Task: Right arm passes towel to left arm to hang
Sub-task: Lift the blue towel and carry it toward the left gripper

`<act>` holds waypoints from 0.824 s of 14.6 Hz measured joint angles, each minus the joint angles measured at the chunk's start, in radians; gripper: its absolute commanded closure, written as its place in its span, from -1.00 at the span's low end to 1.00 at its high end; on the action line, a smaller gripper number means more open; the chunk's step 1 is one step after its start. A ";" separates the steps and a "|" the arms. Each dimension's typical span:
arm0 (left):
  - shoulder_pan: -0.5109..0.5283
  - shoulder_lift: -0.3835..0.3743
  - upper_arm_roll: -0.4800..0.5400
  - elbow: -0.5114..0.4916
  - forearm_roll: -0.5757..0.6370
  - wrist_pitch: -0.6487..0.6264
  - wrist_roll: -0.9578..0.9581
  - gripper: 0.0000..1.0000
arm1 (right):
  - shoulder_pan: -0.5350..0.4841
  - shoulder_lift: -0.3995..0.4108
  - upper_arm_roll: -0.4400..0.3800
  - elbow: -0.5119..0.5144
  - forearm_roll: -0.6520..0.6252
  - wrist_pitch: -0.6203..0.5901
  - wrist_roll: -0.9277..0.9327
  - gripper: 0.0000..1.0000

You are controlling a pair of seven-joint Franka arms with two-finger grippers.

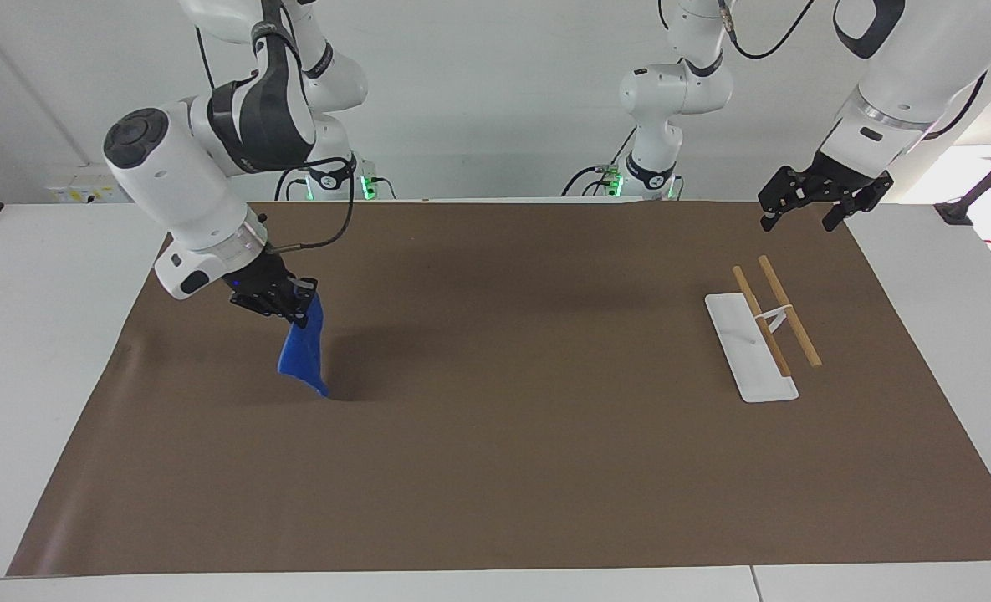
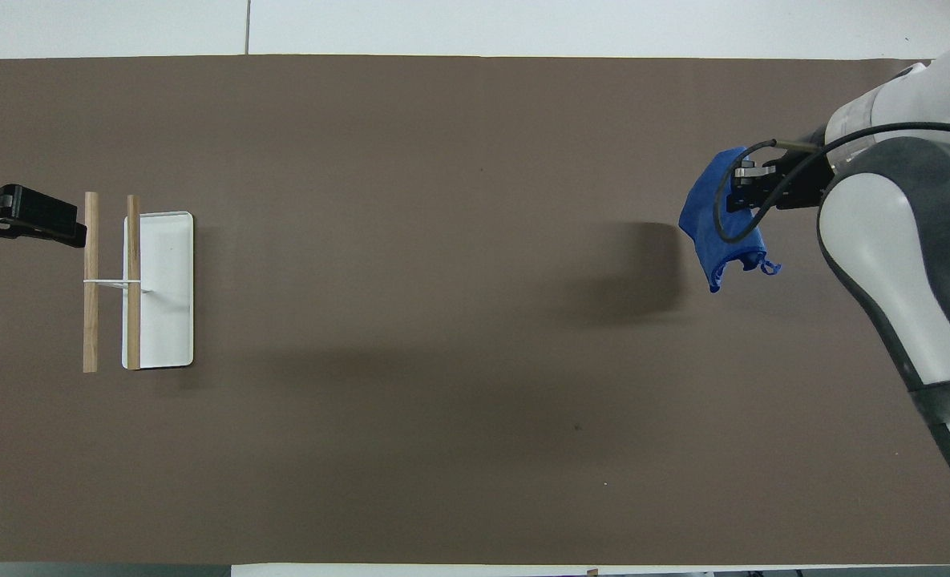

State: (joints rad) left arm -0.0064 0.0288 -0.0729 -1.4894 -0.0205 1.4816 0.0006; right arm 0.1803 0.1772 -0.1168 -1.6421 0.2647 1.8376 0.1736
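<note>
Towel (image 1: 303, 351) in the facing view: hanging bunched from the right hand (image 1: 292, 307), which is clenched on its top corner; lowest tip looks at or just off the brown mat (image 1: 503, 468) (can't tell contact). It's at the right arm's end of the bench (image 1: 43, 334). Left hand (image 1: 800, 213) waits in the air with fingers spread, holding nothing, near the mat's edge at the left arm's end, by the rack (image 1: 758, 334).

Overhead view: towel (image 2: 715, 232) dangles folded under the right hand (image 2: 735, 192), corner loop (image 2: 767, 267) showing at the bottom. Left hand (image 2: 42, 224) sits just beside the rack's (image 2: 158, 288) two wooden rails (image 2: 90, 280), well apart from the towel.
</note>
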 measured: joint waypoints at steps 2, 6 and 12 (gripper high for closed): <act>0.000 0.000 0.000 0.000 0.000 0.000 0.000 -1.00 | 0.019 0.027 0.004 0.047 0.139 -0.009 0.137 1.00; 0.000 0.000 0.000 0.000 0.000 0.000 0.000 -1.00 | 0.097 0.059 0.007 0.074 0.446 0.075 0.444 1.00; 0.000 0.000 0.000 0.000 0.000 0.000 0.000 -1.00 | 0.315 0.096 0.010 0.071 0.701 0.437 0.794 1.00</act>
State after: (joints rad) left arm -0.0064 0.0288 -0.0729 -1.4895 -0.0205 1.4816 0.0006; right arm 0.4951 0.2734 -0.1073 -1.5714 0.9653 2.2748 0.9677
